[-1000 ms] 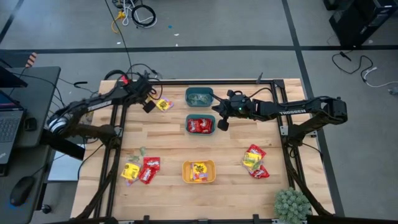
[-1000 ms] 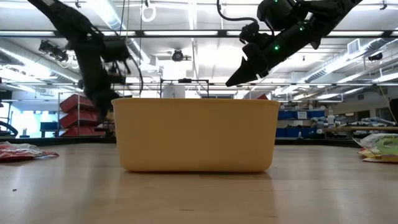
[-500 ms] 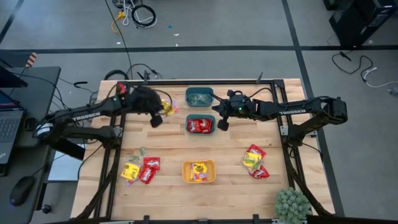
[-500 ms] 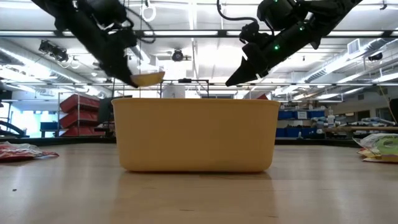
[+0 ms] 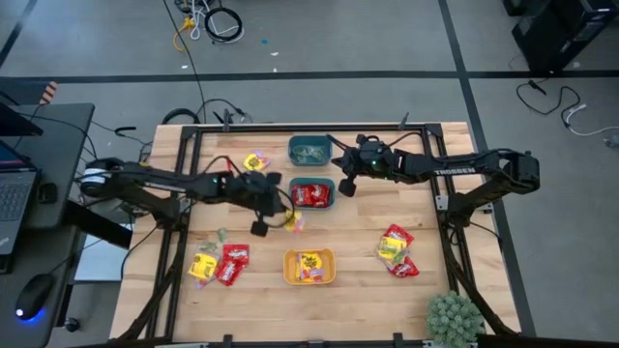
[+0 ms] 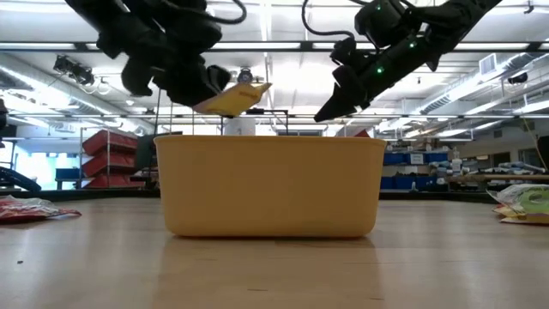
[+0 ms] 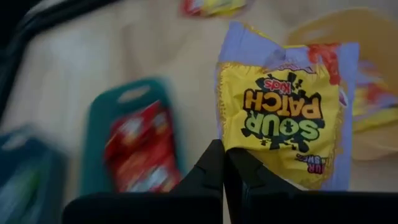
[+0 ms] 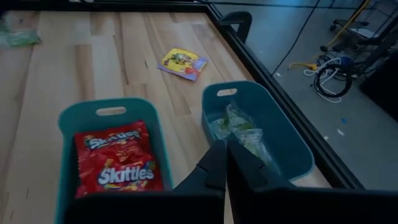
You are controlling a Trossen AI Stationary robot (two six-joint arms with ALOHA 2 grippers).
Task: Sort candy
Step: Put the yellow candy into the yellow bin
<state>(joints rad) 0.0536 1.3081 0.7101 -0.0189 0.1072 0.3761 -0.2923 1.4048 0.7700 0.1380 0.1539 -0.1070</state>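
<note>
Candy in a shiny yellow Sour Patch packet (image 7: 283, 118) hangs pinched in the left fingers (image 5: 274, 220), above the wooden worktop (image 5: 358, 232) near the orange rectangular bin (image 5: 309, 267). Right fingers (image 5: 340, 182), pressed together and empty, hover beside the teal bin of red Skittles packets (image 8: 118, 165).

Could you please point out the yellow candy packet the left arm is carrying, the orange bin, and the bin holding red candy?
Yellow candy packet (image 7: 283, 121): left wrist view, on its printed front.
Orange bin (image 5: 288, 267): high view, on its left rim.
Teal bin with red candy (image 8: 64, 117): right wrist view, on its rim corner.
</note>
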